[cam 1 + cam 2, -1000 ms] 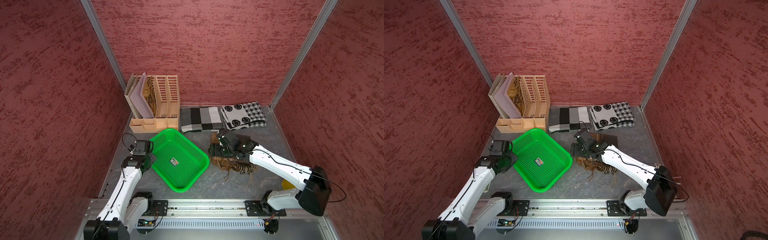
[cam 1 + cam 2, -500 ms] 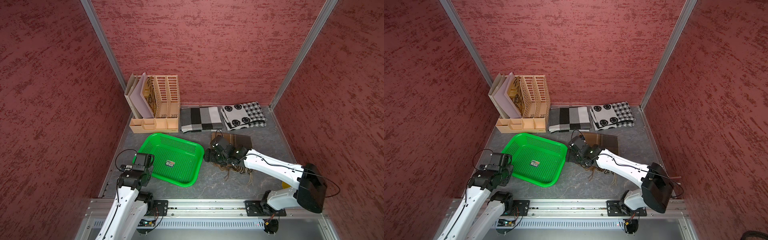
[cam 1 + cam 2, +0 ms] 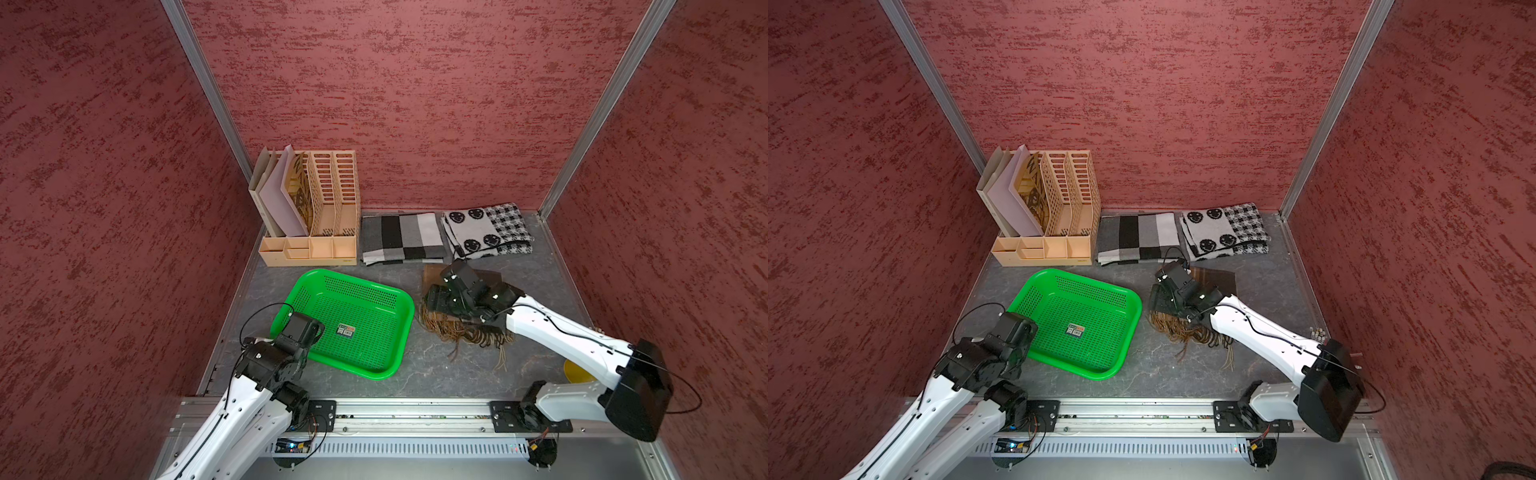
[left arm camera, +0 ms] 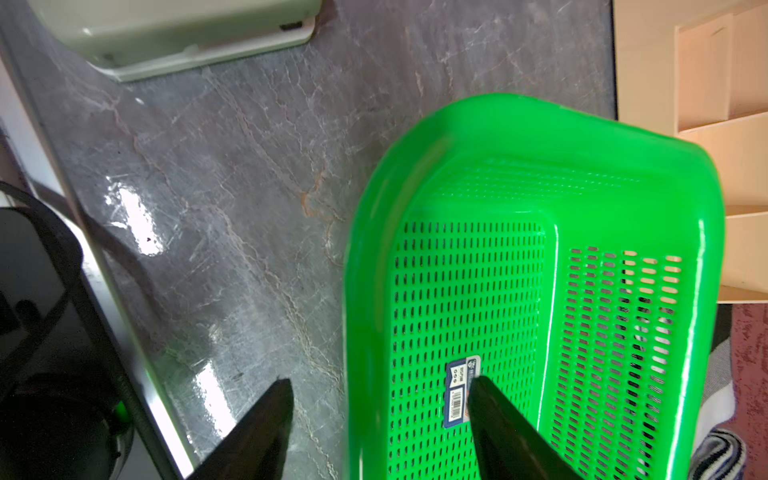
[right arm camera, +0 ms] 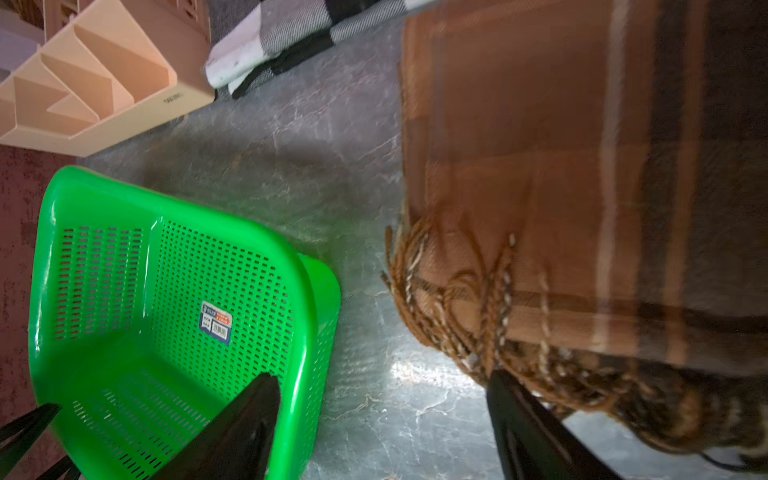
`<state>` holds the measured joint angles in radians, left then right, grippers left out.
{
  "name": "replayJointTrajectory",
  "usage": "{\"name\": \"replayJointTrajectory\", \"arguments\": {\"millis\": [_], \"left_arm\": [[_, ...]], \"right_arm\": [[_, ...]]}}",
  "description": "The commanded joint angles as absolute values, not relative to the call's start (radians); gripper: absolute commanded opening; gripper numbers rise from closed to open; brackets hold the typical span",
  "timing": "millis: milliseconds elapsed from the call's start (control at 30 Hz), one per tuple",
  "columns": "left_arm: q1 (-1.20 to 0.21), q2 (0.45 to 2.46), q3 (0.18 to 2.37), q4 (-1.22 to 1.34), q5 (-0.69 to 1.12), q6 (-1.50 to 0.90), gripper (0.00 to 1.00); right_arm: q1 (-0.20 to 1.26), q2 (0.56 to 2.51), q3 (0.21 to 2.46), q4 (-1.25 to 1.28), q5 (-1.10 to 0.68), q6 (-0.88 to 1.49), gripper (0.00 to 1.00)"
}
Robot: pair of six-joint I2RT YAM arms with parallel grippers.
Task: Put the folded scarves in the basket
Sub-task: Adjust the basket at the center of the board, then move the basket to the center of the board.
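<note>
Far left: left hand (image 4: pixel 380 380) released, fingers spread astride the rim of the green basket (image 3: pixel 374 345), gripping nothing. Centre: basket flat on the counter (image 3: pixel 436 374), label sticker (image 3: pixel 345 330) on its mesh base. Just right: folded brown scarf (image 3: pixel 465 332) on the counter, outside the basket. Right hand (image 5: pixel 382 375) spread open at its fringed edge, clasping nothing.

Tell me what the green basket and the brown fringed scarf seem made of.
The basket looks like moulded plastic, glossy bright green; shiny rim highlights and uniform slots suggest it. The scarf looks like soft woven fabric, matte brown plaid, perhaps wool or acrylic; its twisted yarn fringe shows it.
</note>
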<state>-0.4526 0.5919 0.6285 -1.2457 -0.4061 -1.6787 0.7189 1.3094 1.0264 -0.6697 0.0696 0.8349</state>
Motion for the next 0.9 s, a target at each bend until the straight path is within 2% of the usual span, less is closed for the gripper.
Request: {"name": "replayJointTrajectory", "arguments": {"millis": [0,67,133,233,400,633,767,867], "left_arm": [[-0.504,0.621,0.731,-1.285,-0.512,-1.679,0.71],[-0.545,0.667,0.804,-1.245,-0.562,-1.585,0.70],[-0.580,0.751,0.876,-1.126,-0.573,-1.386,0.70],[-0.661,0.969,1.016,-0.957,-0.513,-1.104,0.71],[-0.882,1.339,1.293,-0.823,-0.480,-0.871,0.70],[-0.977,1.690,1.520,-0.708,-0.184,-0.805,0.64],[-0.998,1.785,1.533,-0.663,-0.021,-0.819,0.61],[-1.007,1.817,1.509,-0.684,0.009,-0.825,0.60]], "right_arm": [[0.608,1.262,1.055,-0.742,0.102,0.741,0.83],[0.531,1.244,1.053,-0.762,0.088,0.704,0.82],[0.446,1.230,1.050,-0.772,0.064,0.669,0.81],[0.312,1.226,1.034,-0.781,0.034,0.630,0.80],[0.126,1.242,1.003,-0.771,0.019,0.617,0.80],[0.057,1.246,0.989,-0.757,0.026,0.620,0.79],[0.035,1.241,0.989,-0.756,0.047,0.613,0.80],[0.016,1.248,0.989,-0.750,0.041,0.611,0.80]]}}
